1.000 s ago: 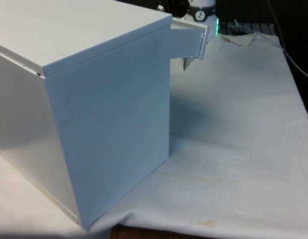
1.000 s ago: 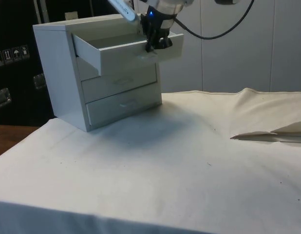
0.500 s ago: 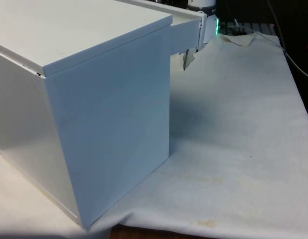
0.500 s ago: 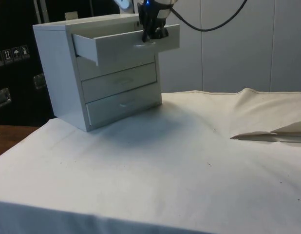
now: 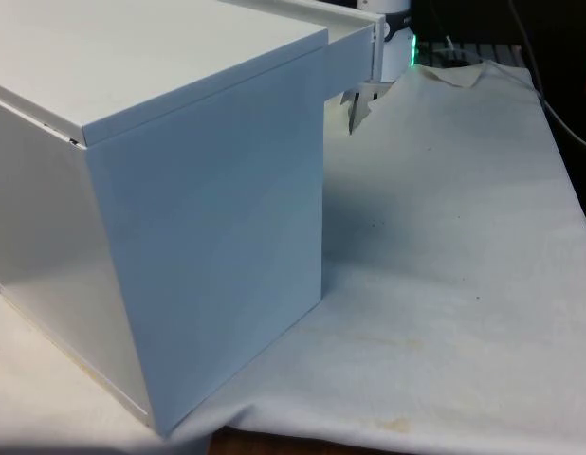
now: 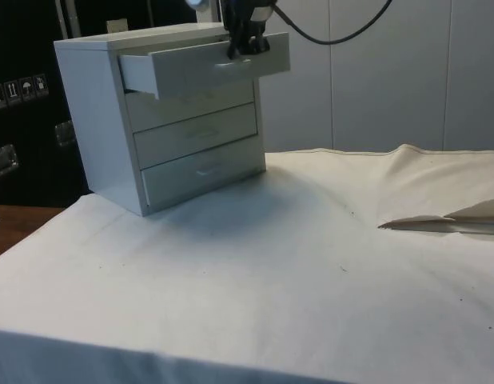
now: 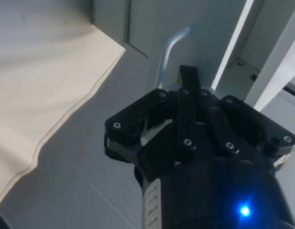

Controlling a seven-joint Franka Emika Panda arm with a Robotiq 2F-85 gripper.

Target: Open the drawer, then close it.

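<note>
While the top drawer (image 6: pixel 203 66) sticks part way out of the white chest of drawers (image 6: pixel 135 128), the three drawers under it sit pushed in flat. The black gripper (image 6: pixel 245 44) comes down from above onto the drawer's front, and its fingers (image 7: pixel 188 102) are pressed together just above the thin handle (image 7: pixel 167 50). The chest stands on the white cloth (image 6: pixel 311 264), on the side view's left.

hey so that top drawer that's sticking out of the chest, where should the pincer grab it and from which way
Grip the thin curved handle at the middle of the top drawer front, coming straight at that front, fingers either side of the bar. It stands proud of the flat panel. The pincer is already at it.
</note>
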